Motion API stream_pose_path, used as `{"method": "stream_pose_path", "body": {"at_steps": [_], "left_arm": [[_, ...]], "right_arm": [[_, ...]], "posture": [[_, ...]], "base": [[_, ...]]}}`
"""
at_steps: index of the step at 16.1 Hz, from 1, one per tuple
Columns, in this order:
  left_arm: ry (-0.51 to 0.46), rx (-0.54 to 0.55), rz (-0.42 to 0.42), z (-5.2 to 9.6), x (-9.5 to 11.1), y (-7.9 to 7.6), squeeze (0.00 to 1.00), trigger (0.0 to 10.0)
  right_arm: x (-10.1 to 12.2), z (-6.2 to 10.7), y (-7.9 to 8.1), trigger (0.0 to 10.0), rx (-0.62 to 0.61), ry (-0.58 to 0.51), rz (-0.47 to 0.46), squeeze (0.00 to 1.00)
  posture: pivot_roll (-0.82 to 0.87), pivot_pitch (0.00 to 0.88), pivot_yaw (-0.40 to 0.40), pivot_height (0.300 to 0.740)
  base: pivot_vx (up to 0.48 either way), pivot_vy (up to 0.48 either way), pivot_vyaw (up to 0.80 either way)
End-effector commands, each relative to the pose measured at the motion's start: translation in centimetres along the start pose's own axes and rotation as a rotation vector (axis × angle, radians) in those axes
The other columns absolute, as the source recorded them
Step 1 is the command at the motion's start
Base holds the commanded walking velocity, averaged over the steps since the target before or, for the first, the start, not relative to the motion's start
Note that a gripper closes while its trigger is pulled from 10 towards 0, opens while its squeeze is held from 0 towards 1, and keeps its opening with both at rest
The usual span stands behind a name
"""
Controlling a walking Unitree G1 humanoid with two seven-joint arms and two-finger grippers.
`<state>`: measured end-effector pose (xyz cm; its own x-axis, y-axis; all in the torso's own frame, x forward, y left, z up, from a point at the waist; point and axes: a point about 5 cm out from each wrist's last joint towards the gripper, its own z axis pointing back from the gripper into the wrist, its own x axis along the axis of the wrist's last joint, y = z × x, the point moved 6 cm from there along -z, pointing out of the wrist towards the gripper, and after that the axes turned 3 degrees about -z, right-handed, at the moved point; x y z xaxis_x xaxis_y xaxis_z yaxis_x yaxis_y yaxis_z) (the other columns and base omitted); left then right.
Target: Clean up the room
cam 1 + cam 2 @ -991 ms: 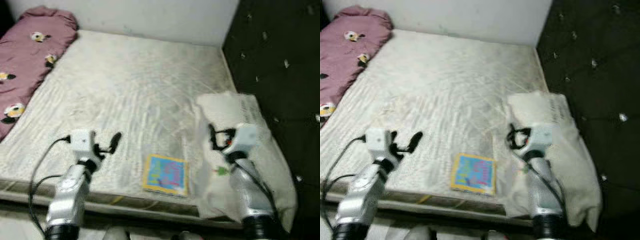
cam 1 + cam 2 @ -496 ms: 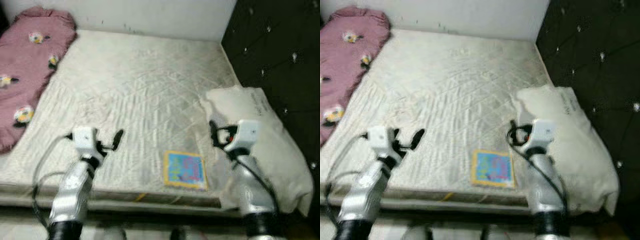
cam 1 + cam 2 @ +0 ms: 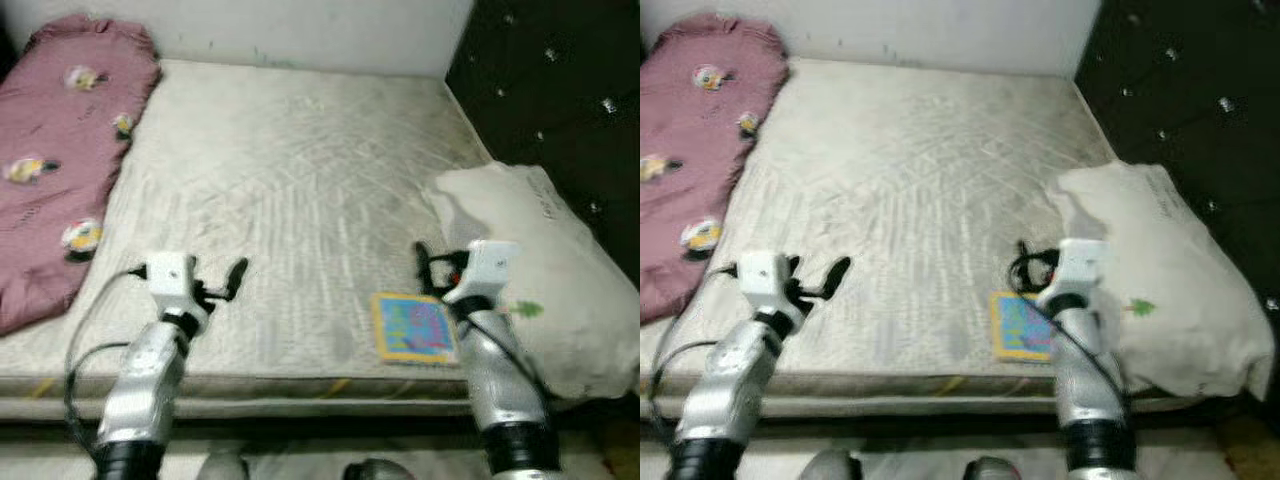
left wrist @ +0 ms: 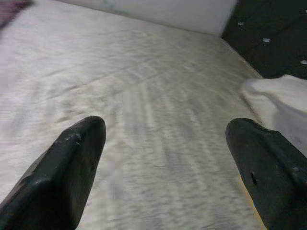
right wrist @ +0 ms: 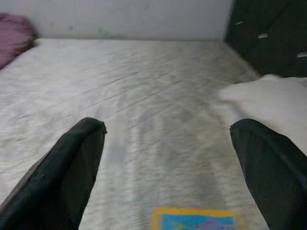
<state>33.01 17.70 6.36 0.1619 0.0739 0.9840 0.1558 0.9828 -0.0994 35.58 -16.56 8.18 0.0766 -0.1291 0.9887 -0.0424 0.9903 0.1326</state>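
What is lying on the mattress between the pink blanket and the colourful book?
Nothing but bare mattress lies between the pink blanket and the colourful book; the left gripper hovers over that stretch, as the left eye view shows.

A bare, pale quilted mattress is seen filling the bed, its cover creased and slightly soiled. A thin flat book with a yellow border and a blue and pink cover is laid face up near the mattress's front edge, towards the right side, close beside a white pillow with a small green mark. The pillow is laid along the right edge of the mattress, against a dark tufted headboard, with its near end slumped over the front corner. A pink, flower-printed bolster-shaped cushion is stretched along the left edge, well apart from the book and pillow.
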Motion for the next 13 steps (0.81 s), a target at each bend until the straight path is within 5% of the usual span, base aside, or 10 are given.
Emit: {"method": "stream_pose_path", "body": {"at_steps": [1,5,13], "left_arm": [[-0.001,-0.006,0.003,-0.19,0.15,-0.23,0.0,10.0],[0.002,-0.003,0.003,-0.13,0.07,-0.1,0.0,10.0],[0.005,0.002,0.007,-0.07,-0.05,-0.13,0.0,10.0]], "right_arm": [[0.49,0.04,-0.62,10.0,-0.011,-0.013,0.016,0.0],[0.36,0.05,-0.63,10.0,-0.009,-0.011,0.021,0.0],[0.38,0.02,-0.63,10.0,-0.009,-0.013,0.026,0.0]], "posture": [[0.01,0.038,-0.055,0.74],[0.01,0.041,-0.054,0.74],[0.01,0.048,-0.053,0.74]], "base": [[0.0,0.48,0.0],[0.0,0.48,-0.43],[0.0,0.48,0.0]]}}
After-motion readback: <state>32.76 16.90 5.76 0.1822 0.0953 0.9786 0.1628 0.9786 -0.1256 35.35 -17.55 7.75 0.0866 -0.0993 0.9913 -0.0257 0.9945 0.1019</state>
